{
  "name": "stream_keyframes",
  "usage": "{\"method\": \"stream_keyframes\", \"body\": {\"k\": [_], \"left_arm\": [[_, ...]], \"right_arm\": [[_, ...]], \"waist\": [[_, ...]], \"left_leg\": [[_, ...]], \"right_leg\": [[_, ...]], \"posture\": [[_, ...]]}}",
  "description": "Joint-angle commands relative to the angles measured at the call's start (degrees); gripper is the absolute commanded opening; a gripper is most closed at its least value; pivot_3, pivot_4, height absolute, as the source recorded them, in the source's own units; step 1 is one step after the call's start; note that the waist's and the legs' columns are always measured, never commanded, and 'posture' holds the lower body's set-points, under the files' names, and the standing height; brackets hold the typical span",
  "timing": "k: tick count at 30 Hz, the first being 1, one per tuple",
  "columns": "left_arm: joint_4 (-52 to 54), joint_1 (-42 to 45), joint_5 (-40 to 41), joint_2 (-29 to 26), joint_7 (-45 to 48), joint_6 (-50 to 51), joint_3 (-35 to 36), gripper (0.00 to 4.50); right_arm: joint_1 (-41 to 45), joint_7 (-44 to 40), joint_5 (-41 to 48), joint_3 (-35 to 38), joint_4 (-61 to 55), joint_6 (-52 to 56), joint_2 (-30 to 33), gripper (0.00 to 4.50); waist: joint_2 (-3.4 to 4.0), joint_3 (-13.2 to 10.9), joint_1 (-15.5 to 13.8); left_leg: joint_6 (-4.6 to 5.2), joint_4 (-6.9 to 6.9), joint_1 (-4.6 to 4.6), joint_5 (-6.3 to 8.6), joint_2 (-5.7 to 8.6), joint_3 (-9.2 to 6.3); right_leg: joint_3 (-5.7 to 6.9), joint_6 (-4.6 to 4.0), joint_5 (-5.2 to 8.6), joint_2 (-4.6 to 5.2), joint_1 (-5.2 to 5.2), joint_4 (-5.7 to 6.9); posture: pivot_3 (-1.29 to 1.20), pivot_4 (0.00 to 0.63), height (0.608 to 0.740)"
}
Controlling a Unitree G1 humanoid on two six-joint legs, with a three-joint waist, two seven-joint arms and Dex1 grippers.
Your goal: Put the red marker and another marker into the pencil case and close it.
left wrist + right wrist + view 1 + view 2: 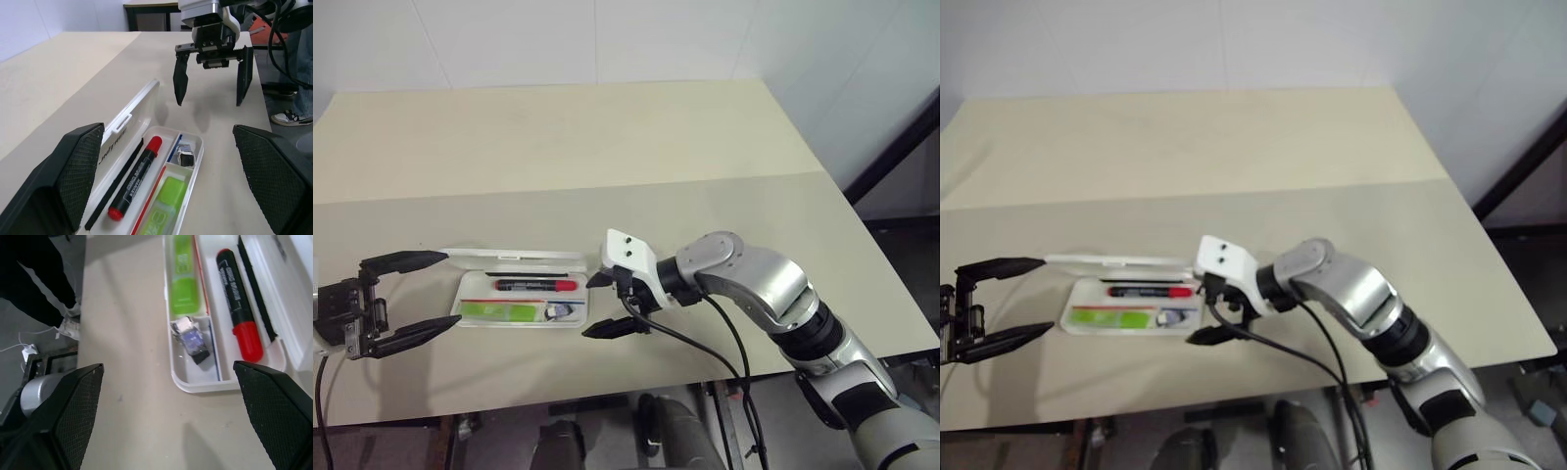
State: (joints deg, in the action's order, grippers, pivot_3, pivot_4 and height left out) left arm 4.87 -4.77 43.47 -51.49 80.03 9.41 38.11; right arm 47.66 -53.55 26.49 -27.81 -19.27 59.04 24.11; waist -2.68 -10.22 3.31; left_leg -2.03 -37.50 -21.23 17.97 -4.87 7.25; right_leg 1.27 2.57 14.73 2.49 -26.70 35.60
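At the lower left of the left eye view, the left end effector (pixel 403 305) stands wide open, its two black fingers spread apart and holding nothing. It sits just beside the left end of the case (pixel 475 287), one fingertip close to the raised lid edge and the other near the tray's front corner; whether either touches, I cannot tell.

The case lies open on the desk (pixel 607 147), left of centre in the lower half of the frame, lid tilted up along the far side. Inside the tray, the red marker (pixel 536 285) lies lengthwise in the far compartment, red end toward the right. The green highlighter (pixel 501 311) lies in the near compartment, toward the left end. A small dark-grey object (pixel 560 310) sits in the near right compartment. Red and blue stripes run along the tray dividers in the left wrist view.

Just right of the case, at lower centre, the right end effector (pixel 606 305) is also fully open and empty, its fingers pointing toward the case's right end without touching it.
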Motion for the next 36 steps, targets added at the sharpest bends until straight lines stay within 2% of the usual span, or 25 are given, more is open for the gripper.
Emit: {"method": "stream_keyframes", "body": {"k": [1,8,11,15,19,24,27,29,33,36], "left_arm": [[1.69,1.18,2.06,0.08,-1.19,0.49,2.02,4.50],[2.96,1.41,3.18,0.72,-3.79,1.38,3.69,4.50],[2.93,1.56,2.81,0.77,-4.85,1.40,4.11,4.50],[1.71,2.88,1.92,0.35,-6.54,0.90,4.08,4.50],[-2.37,6.17,-0.20,-1.09,-8.58,0.49,3.40,4.50],[-8.95,10.56,-3.30,-2.65,-10.60,0.21,1.71,4.50],[-12.68,14.31,-4.77,-3.64,-10.34,-0.04,-0.19,3.85],[-15.54,16.81,-5.10,-3.99,-9.62,-0.05,-1.42,3.23],[-24.14,23.77,-8.43,-4.71,-9.87,-1.04,-5.87,1.82],[-31.45,30.10,-11.74,-4.75,-9.67,-1.16,-10.64,0.76]], "right_arm": [[-0.73,-1.22,3.00,5.13,-3.23,-1.95,0.55,4.48],[-2.38,-3.14,6.46,10.12,-5.20,-3.60,4.06,4.48],[-2.86,0.67,5.31,12.71,-4.14,-5.42,2.58,4.48],[-3.14,0.80,4.81,13.90,-3.10,-8.59,2.92,4.48],[-5.24,3.01,5.09,18.67,-1.77,-15.54,0.47,4.48],[-9.84,-0.45,3.75,19.29,-2.74,-22.27,3.28,4.48],[-11.21,-1.01,2.51,19.27,-2.64,-25.25,4.62,4.50],[-12.50,-1.18,2.28,19.64,-3.00,-26.38,5.48,4.50],[-16.72,-1.16,2.23,21.81,-3.96,-29.99,6.72,4.50],[-21.27,-4.30,0.88,22.35,-4.71,-36.93,8.33,4.50]], "waist": [[-0.01,0.01,-0.15],[-0.02,0.01,-0.27],[-0.01,0.01,-0.10],[0.00,0.00,-0.18],[-0.02,0.01,-0.27],[0.00,0.00,-0.37],[-0.02,0.01,-0.46],[-0.03,0.01,-0.44],[-0.02,0.01,-0.92],[-0.03,0.01,-1.53]], "left_leg": [[0.00,-0.02,-0.01,0.00,0.00,0.00],[0.02,-0.13,-0.03,0.03,0.04,0.00],[0.02,-0.13,-0.01,0.03,0.02,0.00],[0.00,-0.15,0.00,0.02,0.01,-0.01],[0.00,-0.21,-0.01,0.02,0.03,-0.01],[0.02,-0.19,-0.02,0.03,0.05,0.01],[0.02,-0.22,-0.04,0.04,0.05,0.02],[0.02,-0.23,-0.02,0.04,0.05,0.02],[0.02,-0.23,0.00,0.03,0.05,0.03],[0.02,-0.28,0.00,0.03,0.05,0.09]], "right_leg": [[0.00,0.00,0.00,0.01,0.00,0.00],[-0.02,0.03,-0.02,0.05,0.05,0.00],[-0.03,0.03,-0.02,0.02,0.05,0.02],[-0.02,0.03,-0.01,0.01,0.04,0.05],[-0.02,0.04,-0.02,0.01,0.06,0.06],[-0.02,0.05,-0.03,0.01,0.07,0.03],[-0.01,0.07,-0.04,0.00,0.07,0.03],[-0.01,0.07,-0.04,-0.02,0.08,0.04],[-0.01,0.07,-0.04,-0.05,0.09,0.08],[-0.03,0.10,-0.06,-0.07,0.09,0.08]], "posture": [[0.00,0.150,0.740],[0.00,0.150,0.740],[0.00,0.150,0.740],[0.00,0.150,0.740],[0.00,0.150,0.740],[0.00,0.150,0.740],[0.00,0.150,0.740],[0.00,0.150,0.740],[0.00,0.150,0.740],[0.00,0.150,0.740]]}}
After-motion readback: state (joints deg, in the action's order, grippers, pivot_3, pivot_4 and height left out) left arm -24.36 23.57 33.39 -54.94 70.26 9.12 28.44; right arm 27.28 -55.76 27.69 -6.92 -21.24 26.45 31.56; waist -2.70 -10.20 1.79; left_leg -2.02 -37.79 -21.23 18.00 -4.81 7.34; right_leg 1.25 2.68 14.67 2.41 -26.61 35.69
